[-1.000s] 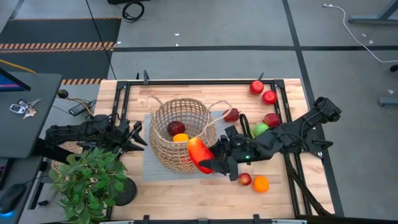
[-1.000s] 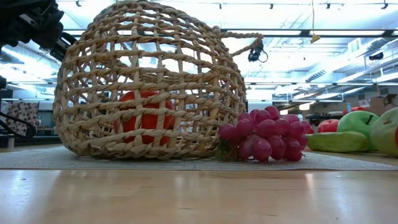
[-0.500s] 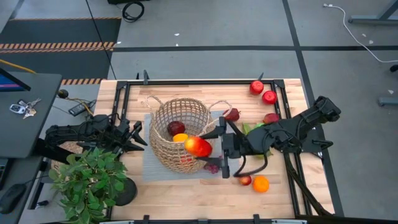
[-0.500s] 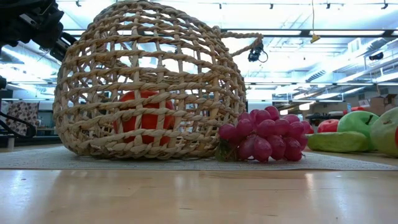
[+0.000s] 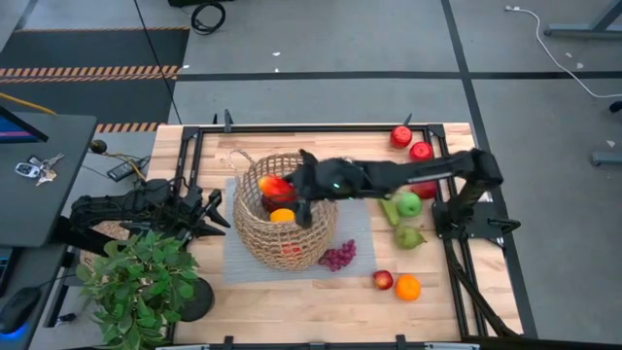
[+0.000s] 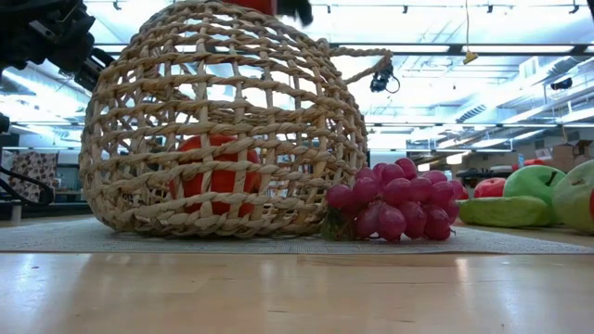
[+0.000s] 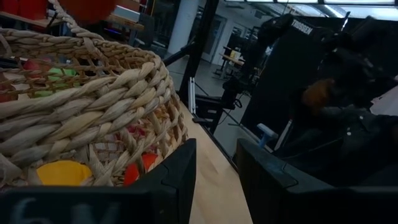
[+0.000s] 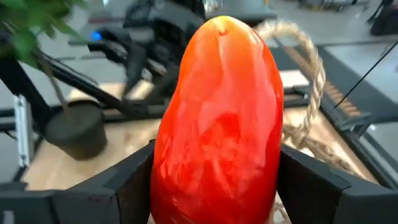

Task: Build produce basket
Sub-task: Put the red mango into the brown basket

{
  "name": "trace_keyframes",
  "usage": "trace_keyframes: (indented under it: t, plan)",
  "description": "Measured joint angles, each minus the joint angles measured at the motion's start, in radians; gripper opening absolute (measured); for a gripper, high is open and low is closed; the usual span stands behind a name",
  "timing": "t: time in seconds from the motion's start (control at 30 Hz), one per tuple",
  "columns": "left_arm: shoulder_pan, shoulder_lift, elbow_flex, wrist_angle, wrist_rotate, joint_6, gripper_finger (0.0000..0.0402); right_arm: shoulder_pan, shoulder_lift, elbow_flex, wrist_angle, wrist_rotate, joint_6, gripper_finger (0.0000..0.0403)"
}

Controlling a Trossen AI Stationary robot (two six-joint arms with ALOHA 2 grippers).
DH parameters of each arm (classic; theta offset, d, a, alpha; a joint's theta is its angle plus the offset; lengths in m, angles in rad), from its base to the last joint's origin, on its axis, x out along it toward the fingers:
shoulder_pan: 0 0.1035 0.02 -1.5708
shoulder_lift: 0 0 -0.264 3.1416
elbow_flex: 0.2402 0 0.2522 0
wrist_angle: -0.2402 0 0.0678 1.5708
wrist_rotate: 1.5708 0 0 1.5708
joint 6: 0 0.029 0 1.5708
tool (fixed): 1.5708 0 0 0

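The tan wicker basket [image 5: 292, 228] stands on a grey mat and fills the low view [image 6: 223, 121]. An orange [image 5: 282, 215] and a red fruit [image 6: 215, 167] lie inside it. My right gripper [image 5: 282, 187] reaches in from the table's right and hangs over the basket's opening, shut on a red-orange elongated fruit [image 8: 217, 118]. My left gripper [image 5: 209, 210] waits mostly shut just left of the basket [image 7: 81, 106]. Purple grapes [image 5: 337, 257] lie on the mat by the basket's foot. My right gripper pinches the red-orange fruit [image 5: 273, 185] between its two fingers [image 8: 127, 180], one on each flank of its wider half [image 8: 186, 186]. The fingers come from the table's right, and the fruit's narrow end points away from the wrist. It is lifted clear above the basket's opening.
A green apple [image 5: 409, 204] and a pear [image 5: 408, 236] lie right of the mat. Two red apples [image 5: 401, 135] sit at the far right corner. A small red apple [image 5: 383, 280] and an orange [image 5: 407, 287] lie near the front. A potted plant [image 5: 136, 282] stands at the near left.
My right gripper, carrying the red-orange fruit, has come down from the basket's near right side and swung toward the table's far left until it is over the opening, the arm stretching out. The grapes and the pear, hidden under the arm before, now show.
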Motion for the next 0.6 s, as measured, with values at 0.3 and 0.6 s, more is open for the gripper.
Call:
trace_keyframes:
  t: [0.3, 0.6]
  plan:
    - [0.000, 0.000, 0.000, 0.000, 0.000, 0.000, 0.0121, -0.159, 0.098, 0.002, 0.064, -0.181, -0.082, 0.0292]
    - [0.000, 0.000, 0.000, 0.000, 0.000, 0.000, 0.0121, -0.164, 0.185, 0.003, 0.055, -0.180, -0.225, 0.0292]
